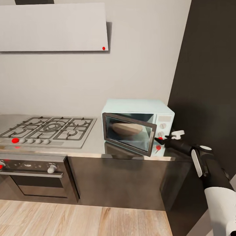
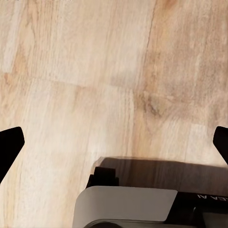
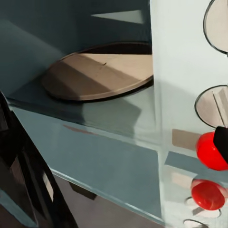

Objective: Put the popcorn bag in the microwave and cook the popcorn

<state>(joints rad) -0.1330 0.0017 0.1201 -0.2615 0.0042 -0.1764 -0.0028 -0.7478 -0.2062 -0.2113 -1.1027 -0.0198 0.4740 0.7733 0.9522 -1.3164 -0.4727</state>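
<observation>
Grey countertop (image 1: 93,144), mint microwave (image 1: 137,126), wood floor (image 1: 82,221)

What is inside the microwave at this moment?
Inside the microwave, whose door stands partly open, lies a round tan turntable plate with nothing visible on it. The door's frame covers the chamber's near edge.

Oven (image 1: 32,177) and hob (image 1: 46,129) cut off
</observation>
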